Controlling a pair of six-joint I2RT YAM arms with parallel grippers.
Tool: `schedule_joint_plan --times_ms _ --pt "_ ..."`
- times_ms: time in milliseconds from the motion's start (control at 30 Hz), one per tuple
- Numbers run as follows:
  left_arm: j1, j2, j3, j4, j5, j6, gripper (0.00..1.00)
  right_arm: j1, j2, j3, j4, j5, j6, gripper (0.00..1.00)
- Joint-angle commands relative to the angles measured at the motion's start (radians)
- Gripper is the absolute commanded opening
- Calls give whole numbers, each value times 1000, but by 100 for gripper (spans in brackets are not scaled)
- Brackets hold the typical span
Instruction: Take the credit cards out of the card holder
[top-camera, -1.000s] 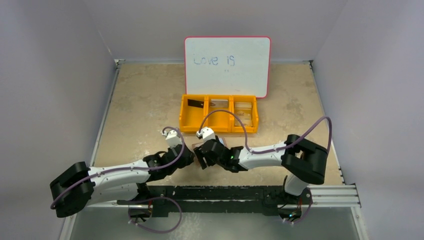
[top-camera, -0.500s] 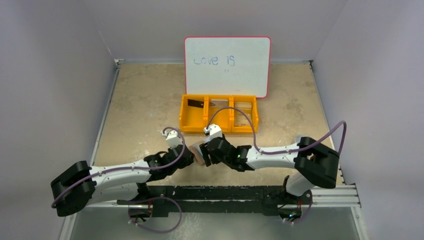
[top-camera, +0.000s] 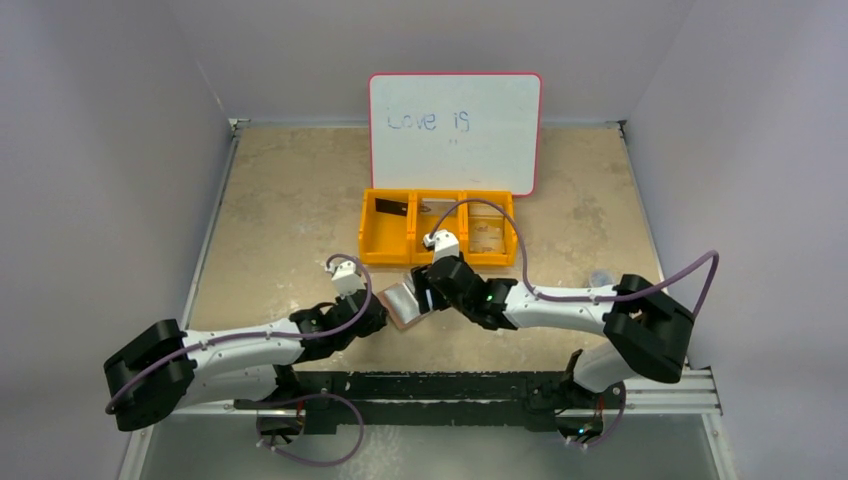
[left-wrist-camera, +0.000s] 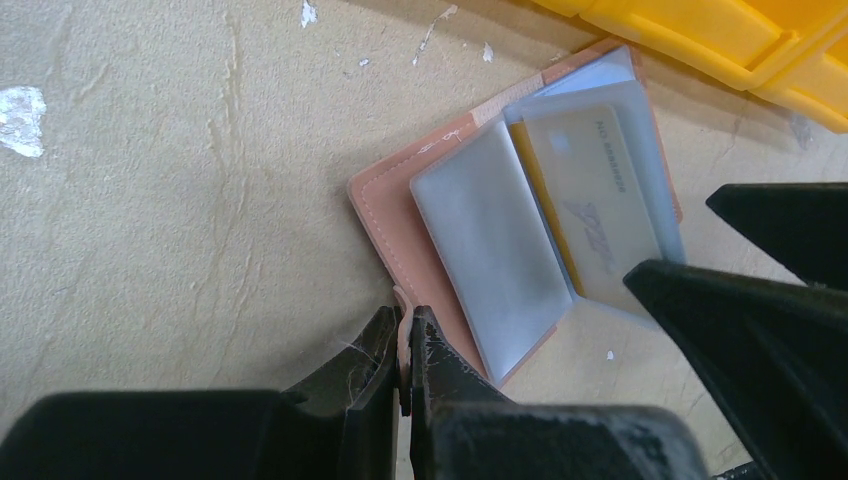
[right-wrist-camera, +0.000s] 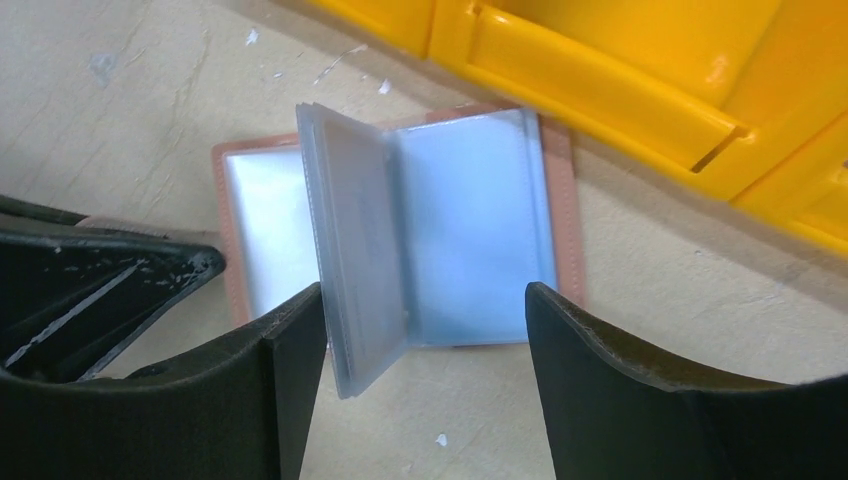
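Lying open on the desk (top-camera: 290, 200), cover down, just in front of the orange tray (top-camera: 385, 250): the card holder (top-camera: 403, 300), one clear leaf standing up. Inside a pocket, seemingly a greyish card (left-wrist-camera: 590, 195), not yet out, though blurred by the plastic. Clamped on a tab at the holder's near edge: the left fingers (left-wrist-camera: 403, 328), pinning it in place. Over the pockets: the right fingers (right-wrist-camera: 420, 300), wide apart, holding nothing. Pulled back rightward within the last second, uncovering the holder from above. Probably means lining up for the next card.
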Motion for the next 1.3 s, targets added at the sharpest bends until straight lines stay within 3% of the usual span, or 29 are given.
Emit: schedule_joint_plan --times_ms 0,167,333,733,900,1033,1133,1267 --pt "-3 8 39 7 -20 0 0 -20 -31 2 14 -21 -27 74" --pt "-3 20 43 13 -16 3 0 -23 -4 25 28 -88 -56 74" --pt "-2 16 47 5 -18 5 0 -32 15 39 -17 -20 -56 73" --pt "-3 14 50 -6 -19 5 0 -81 -27 56 -122 81 22 60" --pt "-4 15 54 -20 -32 8 0 -109 -49 53 -103 16 10 59" --pt "-2 21 81 -78 -65 5 0 -133 -51 49 3 -181 -13 56" --pt "-3 6 115 -152 -116 2 21 -152 -13 39 72 -290 8 49" --pt "-2 -36 192 -247 -187 18 49 -179 45 43 87 -311 35 45"
